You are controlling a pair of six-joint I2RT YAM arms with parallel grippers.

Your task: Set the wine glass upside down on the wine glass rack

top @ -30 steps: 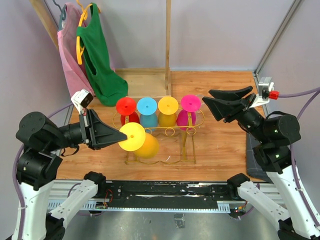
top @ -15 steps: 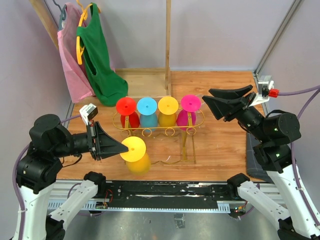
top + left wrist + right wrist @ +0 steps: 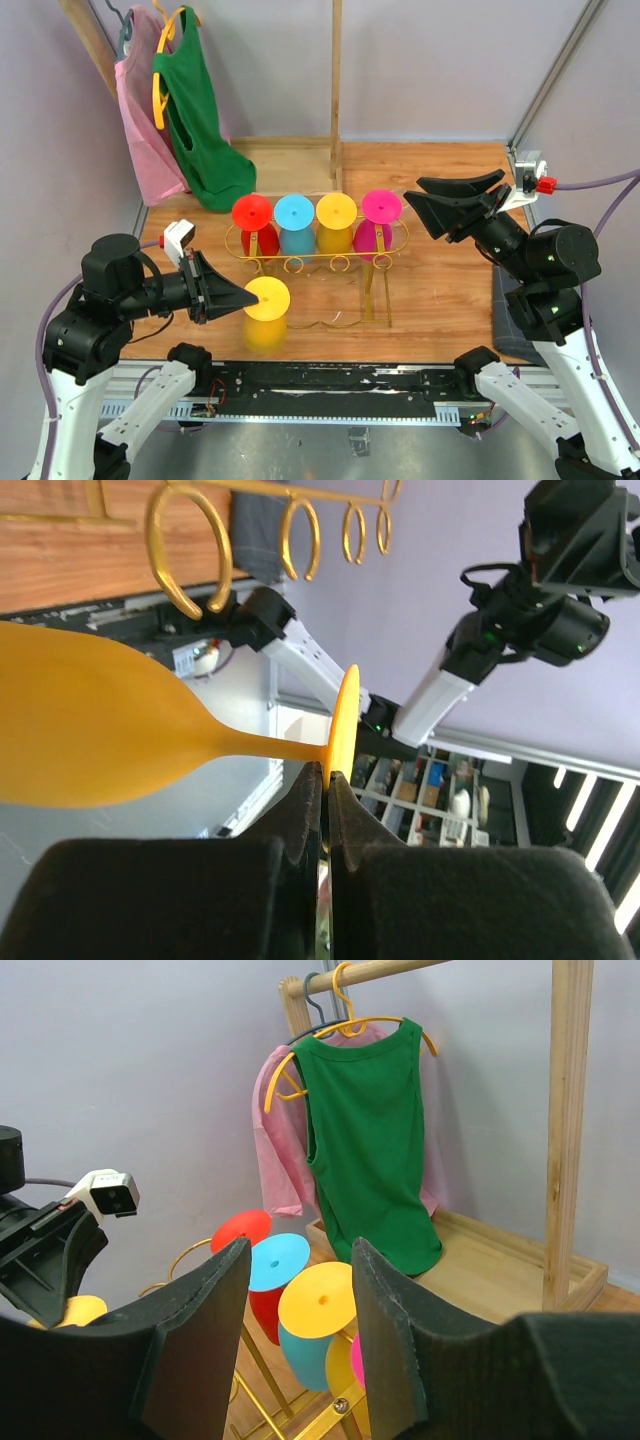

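Back left, a green tank top (image 3: pixel 197 120) hangs on a yellow hanger (image 3: pixel 157 95), a pink top (image 3: pixel 135 110) just beside it (both under the wooden garment stand (image 3: pixel 336 80)), which stands on the bench (image 3: pixel 440 290).

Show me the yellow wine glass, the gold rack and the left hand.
yellow wine glass (image 3: pixel 267 298): top view, its round foot.
wine glass rack (image 3: pixel 318 257): top view, front rail.
left hand (image 3: pixel 324 778): left wrist view, between fingertips.

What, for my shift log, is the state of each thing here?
held wine glass: foot up, pinched at its foot rim, not hung on the rack.
left gripper: shut on the held wine glass.
right gripper: open, empty.
wine glass rack: upright, holding four glasses.
red glass, blue glass, yellow glass, pink glass: hung foot up.
green top: on its hanger.
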